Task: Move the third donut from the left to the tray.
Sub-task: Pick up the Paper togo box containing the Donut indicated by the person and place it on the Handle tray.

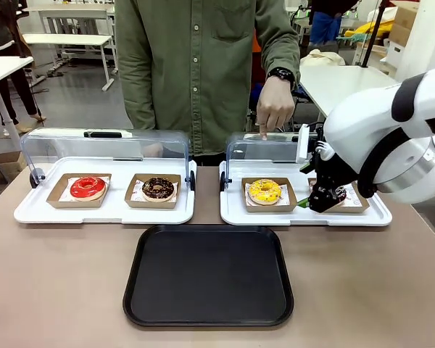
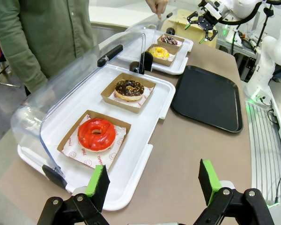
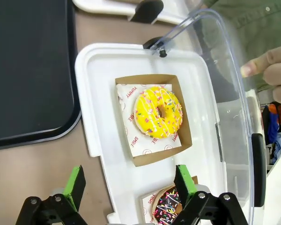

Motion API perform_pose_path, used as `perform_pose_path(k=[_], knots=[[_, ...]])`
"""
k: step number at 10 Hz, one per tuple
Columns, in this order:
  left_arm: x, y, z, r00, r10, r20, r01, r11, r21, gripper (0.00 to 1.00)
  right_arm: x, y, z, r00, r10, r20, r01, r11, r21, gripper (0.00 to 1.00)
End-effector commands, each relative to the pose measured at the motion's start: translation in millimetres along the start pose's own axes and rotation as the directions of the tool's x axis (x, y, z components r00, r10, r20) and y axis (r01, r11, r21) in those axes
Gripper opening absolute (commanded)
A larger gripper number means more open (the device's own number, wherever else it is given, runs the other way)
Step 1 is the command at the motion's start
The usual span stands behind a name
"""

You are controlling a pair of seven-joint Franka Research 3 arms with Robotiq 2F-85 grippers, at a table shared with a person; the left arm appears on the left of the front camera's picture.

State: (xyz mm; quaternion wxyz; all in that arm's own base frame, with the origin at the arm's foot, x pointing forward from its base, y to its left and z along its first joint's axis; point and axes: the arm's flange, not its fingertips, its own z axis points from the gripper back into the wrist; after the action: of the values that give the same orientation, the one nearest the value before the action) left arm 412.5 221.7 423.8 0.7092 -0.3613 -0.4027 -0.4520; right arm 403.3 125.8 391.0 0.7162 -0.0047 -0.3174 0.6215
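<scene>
Right tool (image 3: 129, 180) spread wide near glossy yellow ring donut (image 3: 158, 112).

Black tray (image 1: 209, 276) near centre of the table. Behind it, two white trays with clear lids raised.
Left white tray (image 1: 116, 212): red donut (image 1: 88, 188), dark donut (image 1: 158, 188).
Right white tray (image 1: 232, 210): yellow donut (image 1: 264, 191) on a white liner, untouched; beside it a fourth donut (image 1: 341, 194), mostly hidden.
Right gripper (image 1: 322, 199) points down over that fourth donut, just right of the yellow one.
Person's hand (image 1: 275, 107): index finger on the right lid (image 1: 264, 148).
</scene>
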Motion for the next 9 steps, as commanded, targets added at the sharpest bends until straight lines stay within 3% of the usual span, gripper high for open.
perform_pose_path(k=[1, 2, 3, 9], knots=[[2, -1, 0, 1.000, -0.005, 0.001, 0.005, 1.000, -0.002, 1.00, 0, 0, 1, 1.000, 0.000, 0.000, 0.000, 1.000, -0.003, 1.00], [2, -1, 0, 1.000, -0.005, 0.001, 0.005, 1.000, -0.002, 1.00, 7, -7, -13, 0.997, 0.007, -0.072, -0.016, 0.993, -0.116, 1.00], [2, -1, 0, 1.000, -0.005, 0.001, 0.005, 1.000, -0.002, 1.00, 14, -13, -26, 0.994, 0.009, -0.105, -0.024, 0.989, -0.146, 1.00], [2, -1, 0, 1.000, -0.005, 0.001, 0.005, 1.000, -0.002, 1.00, 27, -26, -71, 0.973, 0.099, -0.211, -0.121, 0.988, -0.096, 1.00]])
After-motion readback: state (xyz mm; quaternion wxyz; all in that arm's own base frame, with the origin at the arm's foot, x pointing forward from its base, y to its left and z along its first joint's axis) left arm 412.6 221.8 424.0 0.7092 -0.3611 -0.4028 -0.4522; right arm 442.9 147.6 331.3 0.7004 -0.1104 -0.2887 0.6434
